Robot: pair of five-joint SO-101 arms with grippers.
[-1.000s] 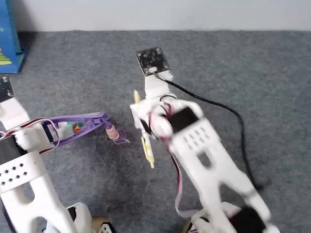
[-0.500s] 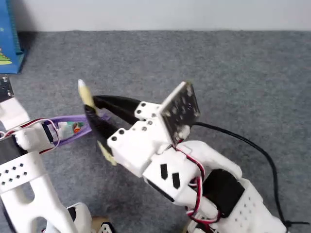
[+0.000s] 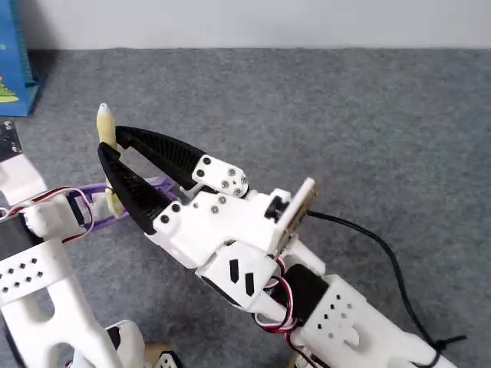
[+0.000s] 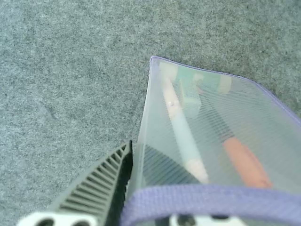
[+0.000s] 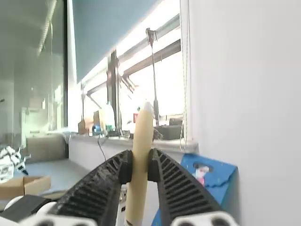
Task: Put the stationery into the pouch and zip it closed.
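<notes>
Pen: cream pen point(image 3: 106, 129), standing roughly upright and clamped partway along its length. Its pointed end sticks out past the black jaws.
Right gripper: your right gripper point(image 3: 108, 139) has both ribbed fingers pinching the cream pen from either side. In the right wrist view they sit tight against it, with a window point(image 5: 141, 70) and a white wall point(image 5: 244, 94) behind.
Pouch: the pouch point(image 4: 211, 117) is see-through mesh with a purple zip edge. It is held at the end of your left arm, over the grey table point(image 3: 345, 115).
Left gripper: your left gripper point(image 4: 136, 153) is closed on the pouch's mesh wall. One finger is outside it and the other shows as a dark shape through the mesh.
Inside the pouch: a pale pen point(image 4: 181, 132) and an orange pen point(image 4: 244, 162) lie side by side. A green thing point(image 4: 188, 89) sits near the far corner (through the mesh you cannot make out what it is).
Pen against pouch: in the high view the cream pen's lower end crosses the pouch's purple edge. You cannot tell from that view whether the two touch.
Blue box: a blue box point(image 3: 14, 69) stands at the table's far left corner, well apart from both arms.
Cable: a black cable point(image 3: 383, 253) runs from the right arm's wrist across the table, on the side away from the pouch.
</notes>
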